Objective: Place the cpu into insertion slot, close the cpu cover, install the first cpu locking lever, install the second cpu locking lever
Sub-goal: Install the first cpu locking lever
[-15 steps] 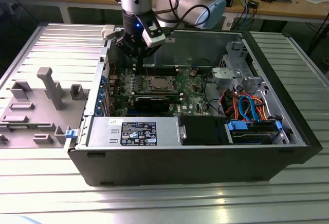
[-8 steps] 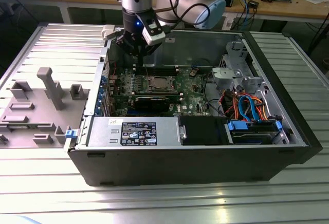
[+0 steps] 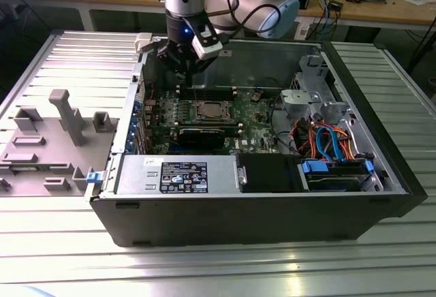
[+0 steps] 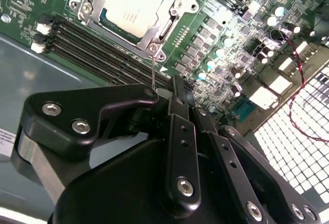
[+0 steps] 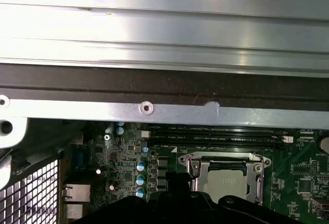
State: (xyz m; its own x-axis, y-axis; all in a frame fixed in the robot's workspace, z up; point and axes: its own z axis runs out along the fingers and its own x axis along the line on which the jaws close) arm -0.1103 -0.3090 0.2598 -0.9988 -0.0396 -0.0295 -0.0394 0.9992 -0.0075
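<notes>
The cpu (image 4: 131,5) lies flat in the insertion slot (image 4: 82,5) of the green motherboard (image 3: 252,123), its pale silver top showing. The cpu cover (image 4: 172,26) is down around it as a silver frame. In the first wrist view the cpu (image 5: 229,183) sits inside that frame (image 5: 191,165). A thin metal lever (image 4: 153,70) rises from the socket's corner towards my gripper (image 4: 177,82). The black fingers look shut, with nothing seen between them. In the exterior view the gripper (image 3: 185,72) hangs above the board, just behind the socket (image 3: 206,111).
The open black computer case (image 3: 238,215) lies on a ribbed metal table (image 3: 88,58). Memory slots (image 4: 97,47) run beside the socket. A power supply (image 3: 177,174), drive bays with orange and blue cables (image 3: 327,140) and a grey fixture (image 3: 61,116) are nearby.
</notes>
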